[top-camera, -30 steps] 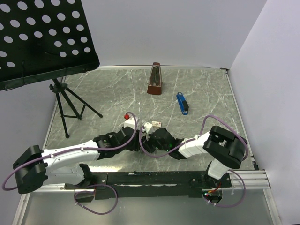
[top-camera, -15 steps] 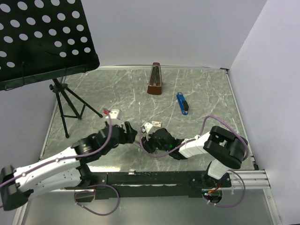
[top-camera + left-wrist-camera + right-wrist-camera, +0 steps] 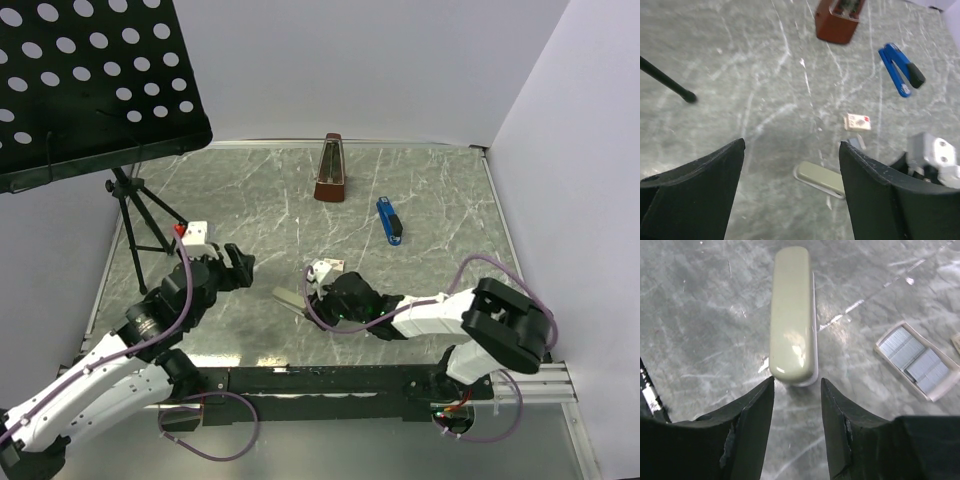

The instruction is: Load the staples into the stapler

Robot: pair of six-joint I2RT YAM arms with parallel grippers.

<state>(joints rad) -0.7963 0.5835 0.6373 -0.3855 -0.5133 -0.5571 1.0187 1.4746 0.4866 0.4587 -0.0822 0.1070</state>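
Observation:
A pale green stapler lies flat on the marble table; it also shows in the left wrist view and the right wrist view. My right gripper is open and empty, its tips just short of the stapler's near end. An open tray of silvery staples lies right of the stapler. The small whitish box with red print lies a little beyond it. My left gripper is open and empty, raised to the left of the stapler.
A blue stapler lies at the back right, also in the left wrist view. A brown metronome stands at the back centre. A black music stand with tripod legs fills the back left.
My left arm has drawn back to the left and away from the stapler, which now lies uncovered on the table. The right gripper has stayed beside the stapler.

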